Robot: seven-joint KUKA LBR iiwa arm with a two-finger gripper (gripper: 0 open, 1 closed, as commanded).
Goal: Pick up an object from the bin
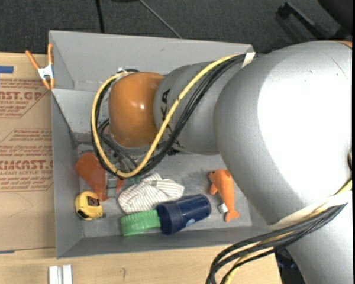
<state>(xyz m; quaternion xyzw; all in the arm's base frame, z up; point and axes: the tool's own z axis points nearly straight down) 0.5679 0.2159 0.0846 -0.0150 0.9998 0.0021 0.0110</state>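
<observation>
My gripper reaches down under the orange wrist cover at the bin's left middle, and most of it is hidden. Its dark body hangs just right of an orange cone-shaped piece by the left wall. A crumpled white striped cloth lies just below and right of it. A small yellow tape measure sits in the front left corner.
Along the front wall lie a green ribbed lid and a dark blue cylinder, touching each other. An orange toy fish lies at the right. The thick arm covers the bin's back and right.
</observation>
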